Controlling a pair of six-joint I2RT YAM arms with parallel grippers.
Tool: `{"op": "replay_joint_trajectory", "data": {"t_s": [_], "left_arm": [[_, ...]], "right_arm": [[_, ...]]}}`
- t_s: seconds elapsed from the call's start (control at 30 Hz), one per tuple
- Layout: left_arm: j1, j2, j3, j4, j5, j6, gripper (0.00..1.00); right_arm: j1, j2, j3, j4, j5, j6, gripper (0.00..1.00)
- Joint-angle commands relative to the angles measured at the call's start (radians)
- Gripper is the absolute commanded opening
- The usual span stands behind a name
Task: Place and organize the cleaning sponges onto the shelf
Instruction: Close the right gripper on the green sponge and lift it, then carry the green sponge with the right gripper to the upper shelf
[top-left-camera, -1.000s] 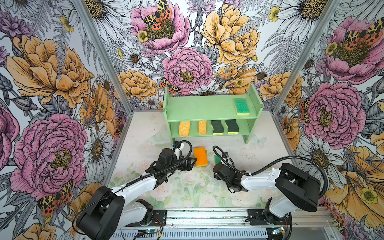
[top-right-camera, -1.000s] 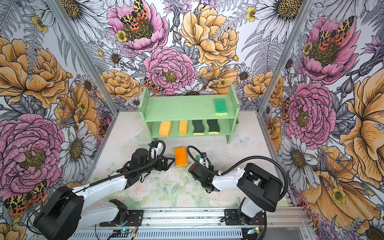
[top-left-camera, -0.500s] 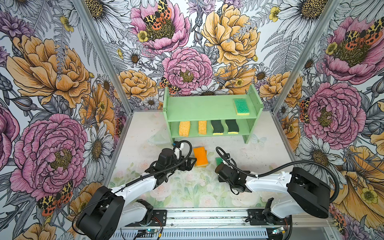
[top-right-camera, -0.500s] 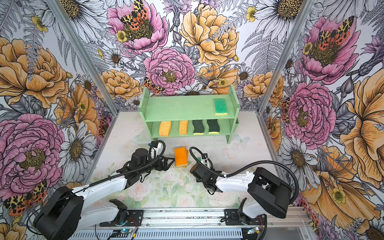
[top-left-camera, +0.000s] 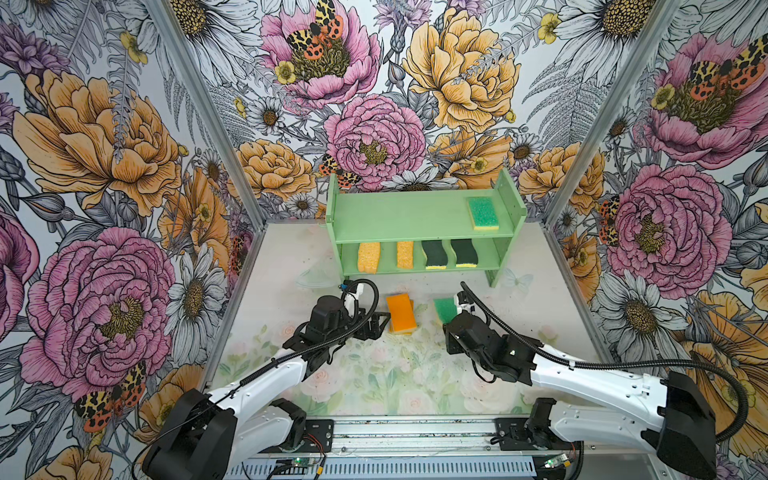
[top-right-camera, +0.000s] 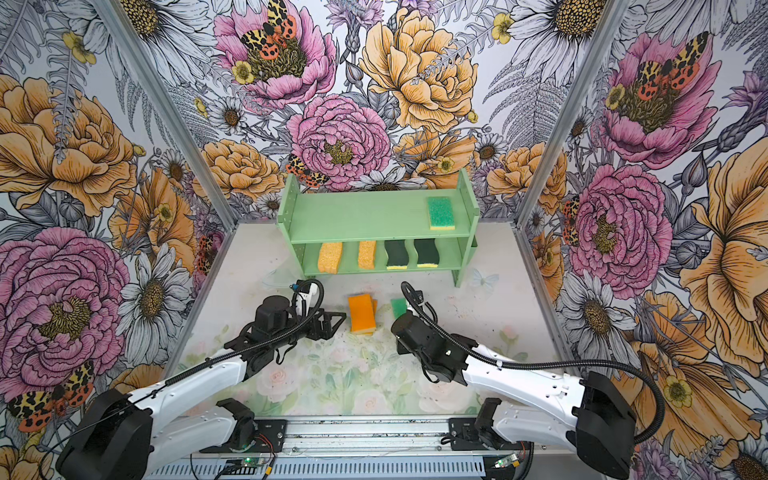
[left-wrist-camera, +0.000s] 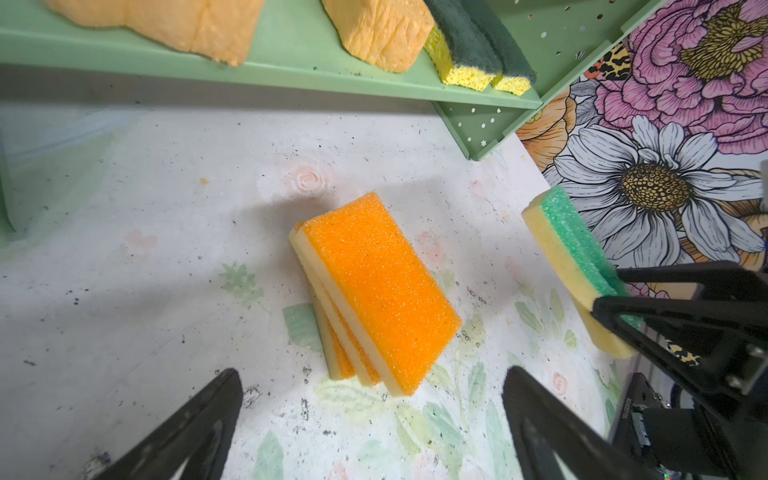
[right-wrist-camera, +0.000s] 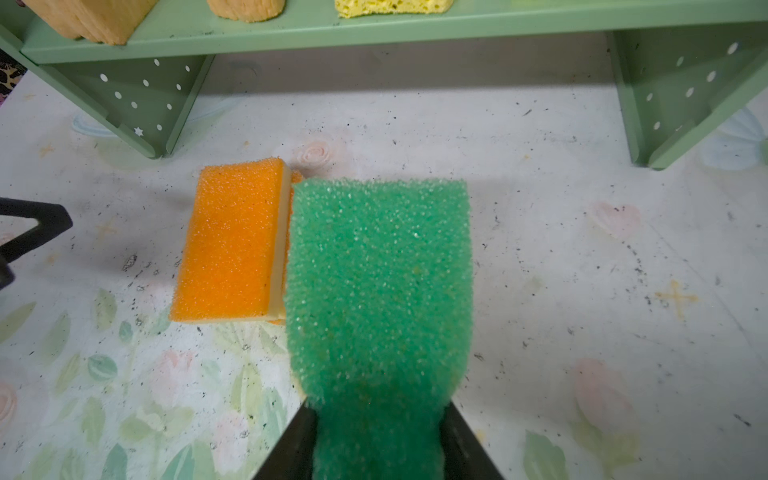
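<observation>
Black right gripper (right-wrist-camera: 378, 417): pinched tight across the near end of the green-topped sponge (right-wrist-camera: 378, 282), squeezing it narrow there.
Sponge axis: long axis points at the shelf (top-left-camera: 395, 216), green face up and yellow foam beneath, in front of the shelf's right half.
Other arm: left gripper (top-left-camera: 379, 326) is spread wide and holds nothing, just beside the near left corner of the orange stack (left-wrist-camera: 374, 291).
Stack: 3 orange-topped sponges fanned on the tabletop (top-left-camera: 374, 374) before the shelf's middle, long axes toward it.
Views: the left wrist view shows all 3 layers, both top views mostly the top 1. In the right wrist view the held sponge covers the stack's right edge.
Lower tier: 2 porous yellow sponges (top-left-camera: 368, 257) left, 2 wavy dark-green sponges (top-left-camera: 434, 254) right, their rear parts hidden under the top tier.
Top tier: shelved green sponge (top-left-camera: 483, 212) beside the right side panel, long axis front to back.
</observation>
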Motion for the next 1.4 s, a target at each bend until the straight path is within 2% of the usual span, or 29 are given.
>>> {"op": "replay_joint_trajectory", "data": {"t_s": [0.0, 0.33, 0.5, 0.73, 1.03, 1.23, 1.37], "left_arm": [[0.008, -0.005, 0.028, -0.007, 0.031, 0.012, 0.99], [0.005, 0.025, 0.074, -0.010, 0.042, 0.007, 0.99], [0.005, 0.041, 0.093, -0.011, 0.043, 0.015, 0.99], [0.005, 0.053, 0.098, -0.010, 0.054, 0.018, 0.99], [0.004, 0.017, 0.086, -0.026, 0.032, 0.029, 0.99], [0.003, 0.008, 0.081, -0.026, 0.035, 0.027, 0.99], [0.004, 0.008, 0.075, -0.026, 0.031, 0.026, 0.99]], "right_arm": [[-0.003, -0.033, 0.094, -0.127, -0.027, -0.046, 0.40], [-0.004, -0.076, 0.359, -0.303, -0.057, -0.155, 0.37], [-0.014, -0.064, 0.520, -0.380, -0.026, -0.219, 0.37], [-0.125, -0.014, 0.735, -0.413, -0.008, -0.312, 0.37], [-0.313, 0.181, 0.989, -0.412, -0.039, -0.429, 0.37], [-0.421, 0.346, 1.148, -0.412, -0.120, -0.427, 0.37], [-0.450, 0.453, 1.235, -0.411, -0.174, -0.409, 0.37]]}}
